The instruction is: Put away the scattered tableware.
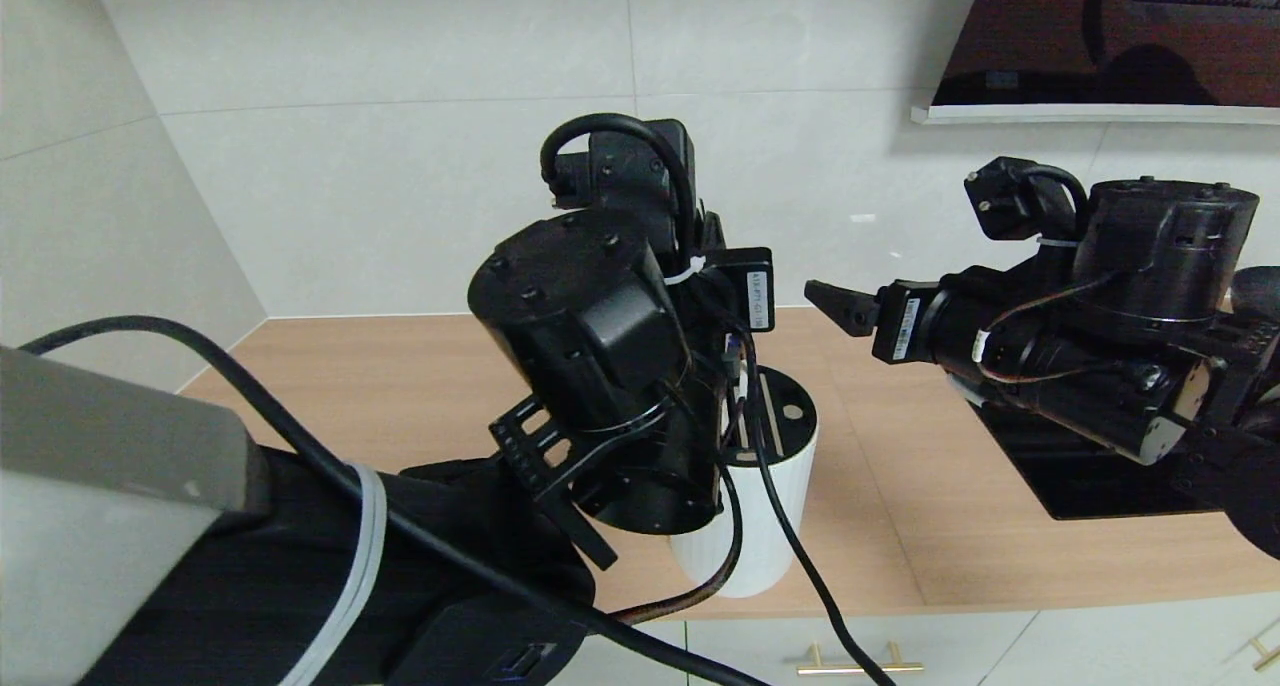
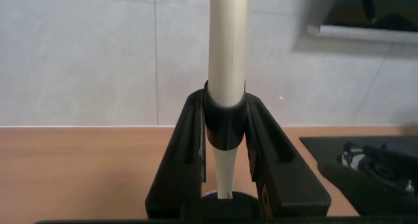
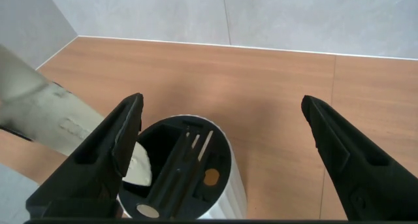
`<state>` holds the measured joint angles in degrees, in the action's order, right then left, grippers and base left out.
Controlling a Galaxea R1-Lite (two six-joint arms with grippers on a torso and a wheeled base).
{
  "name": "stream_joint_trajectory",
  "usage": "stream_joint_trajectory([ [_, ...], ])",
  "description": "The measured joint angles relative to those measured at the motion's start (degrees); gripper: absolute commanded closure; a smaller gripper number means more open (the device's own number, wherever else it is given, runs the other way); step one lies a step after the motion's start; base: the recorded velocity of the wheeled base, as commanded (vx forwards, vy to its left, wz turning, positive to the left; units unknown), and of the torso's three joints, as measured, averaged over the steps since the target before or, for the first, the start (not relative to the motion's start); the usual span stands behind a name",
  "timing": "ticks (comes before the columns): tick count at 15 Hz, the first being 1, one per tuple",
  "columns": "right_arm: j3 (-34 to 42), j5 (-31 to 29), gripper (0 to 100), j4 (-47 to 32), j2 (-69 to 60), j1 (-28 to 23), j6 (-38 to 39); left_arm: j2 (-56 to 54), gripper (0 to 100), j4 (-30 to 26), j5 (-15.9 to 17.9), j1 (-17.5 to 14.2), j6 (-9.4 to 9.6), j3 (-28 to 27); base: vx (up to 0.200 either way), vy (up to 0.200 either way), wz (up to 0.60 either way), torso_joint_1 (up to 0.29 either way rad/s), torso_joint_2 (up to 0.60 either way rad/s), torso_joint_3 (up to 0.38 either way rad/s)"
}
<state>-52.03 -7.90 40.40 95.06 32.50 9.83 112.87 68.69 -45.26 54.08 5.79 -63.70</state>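
A white ribbed utensil holder (image 1: 775, 526) with a black slotted lid (image 3: 196, 165) stands near the wooden counter's front edge. Directly above it, my left gripper (image 2: 225, 155) is shut on a knife, its fingers clamped at the black collar below the cream handle (image 2: 227, 48). The cream blade (image 3: 49, 123) goes down into a slot of the lid. No other utensil handles (image 3: 186, 162) stand in the holder. My right gripper (image 3: 221, 103) is open and holds nothing. It hovers above and to the right of the holder, with one fingertip (image 1: 835, 306) pointing toward the left arm.
A black cooktop (image 1: 1080, 476) is set into the wooden counter (image 1: 400, 376) at the right. A dark range hood (image 1: 1100, 46) hangs on the tiled wall above it. Cabinet fronts with brass handles (image 1: 850, 658) run below the counter's front edge.
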Motion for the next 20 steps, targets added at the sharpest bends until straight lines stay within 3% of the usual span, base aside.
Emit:
stream_joint_trajectory([
  [9,0.18,0.0,0,0.6,1.19,0.07,-0.09,3.52,100,0.28,0.02,0.41,-0.13,0.16,0.0,0.0,0.0,0.0,0.0,0.0],
  [16,0.33,0.0,0,0.62,1.46,0.07,-0.06,7.14,100,1.1,-0.37,0.49,-2.32,1.46,0.0,0.0,0.0,0.0,0.0,0.0],
  [20,0.57,-0.01,0,0.65,1.6,0.07,-0.17,9.56,100,2.88,-0.39,0.41,-2.46,2.79,0.0,0.0,0.0,0.0,0.0,0.0],
])
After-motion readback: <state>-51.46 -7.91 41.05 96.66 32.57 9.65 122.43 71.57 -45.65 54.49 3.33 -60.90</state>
